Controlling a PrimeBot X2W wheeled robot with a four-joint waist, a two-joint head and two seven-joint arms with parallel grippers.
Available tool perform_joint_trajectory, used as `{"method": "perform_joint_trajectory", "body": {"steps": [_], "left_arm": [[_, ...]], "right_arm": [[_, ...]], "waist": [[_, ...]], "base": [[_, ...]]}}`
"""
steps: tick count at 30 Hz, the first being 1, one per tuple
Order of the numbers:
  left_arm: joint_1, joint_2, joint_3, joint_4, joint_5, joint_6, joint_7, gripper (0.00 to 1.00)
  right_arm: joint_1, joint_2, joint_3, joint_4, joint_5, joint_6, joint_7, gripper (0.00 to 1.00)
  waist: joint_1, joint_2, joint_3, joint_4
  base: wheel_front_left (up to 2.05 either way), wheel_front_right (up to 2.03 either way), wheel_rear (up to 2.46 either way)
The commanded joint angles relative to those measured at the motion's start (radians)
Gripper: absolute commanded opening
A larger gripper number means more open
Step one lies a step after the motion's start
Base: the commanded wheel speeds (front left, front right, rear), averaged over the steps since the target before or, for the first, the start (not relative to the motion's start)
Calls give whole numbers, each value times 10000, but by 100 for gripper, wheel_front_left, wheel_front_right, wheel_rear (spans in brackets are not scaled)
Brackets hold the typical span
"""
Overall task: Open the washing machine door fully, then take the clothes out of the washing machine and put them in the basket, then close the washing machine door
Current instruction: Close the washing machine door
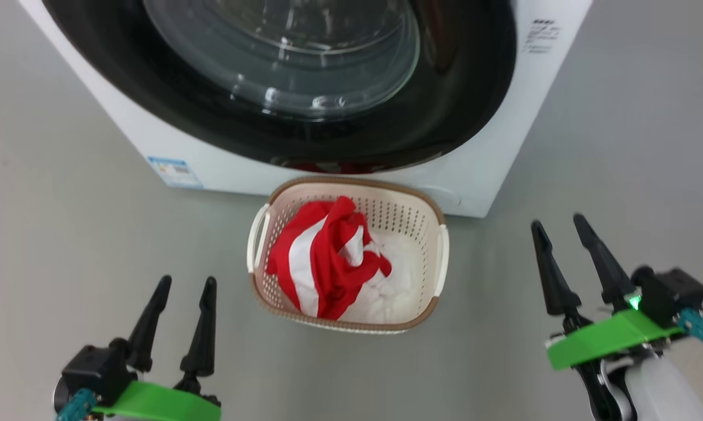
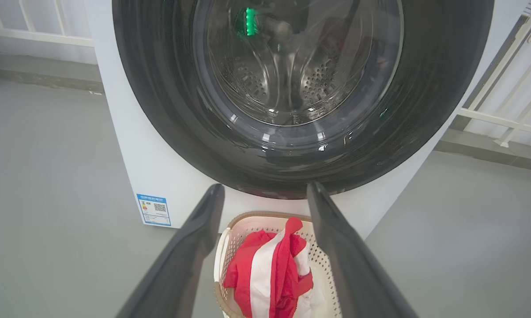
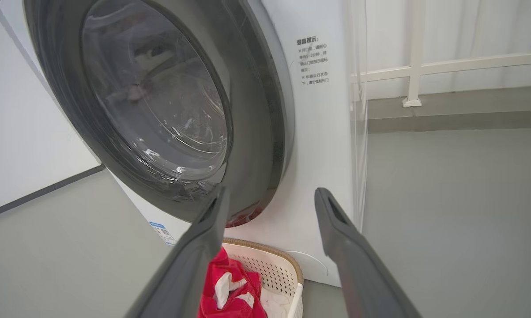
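The washing machine (image 1: 491,152) stands ahead, and its door (image 1: 462,105) with the black rim and clear glass bowl lies shut against the white front. Through the glass the steel drum (image 2: 287,84) shows. On the floor just in front sits the basket (image 1: 427,219), holding the red and white clothes (image 1: 322,257). My left gripper (image 1: 184,283) hangs open at the lower left, short of the basket. My right gripper (image 1: 558,221) is open at the lower right, beside the basket. Both pairs of fingers hold nothing.
A blue sticker (image 1: 174,171) marks the machine's lower left corner, and printed labels (image 3: 313,61) sit right of the door. Grey floor (image 1: 65,234) spreads around the basket. A white railing (image 3: 446,66) runs along the wall behind.
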Motion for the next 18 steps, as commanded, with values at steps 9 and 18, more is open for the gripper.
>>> {"method": "perform_joint_trajectory", "body": {"steps": [9,18], "left_arm": [[582,413,562,-357,212,-56,-49,100],[1048,529,692,-417,433,-56,-49,100]], "right_arm": [[1253,-62,-290,-469,57,-9,-53,100],[2133,-85,-593,-588,49,-9,-53,100]], "waist": [[0,-1,-1037,-667],[0,-1,-1470,-1013]], "base": [[0,0,0],[0,0,0]]}}
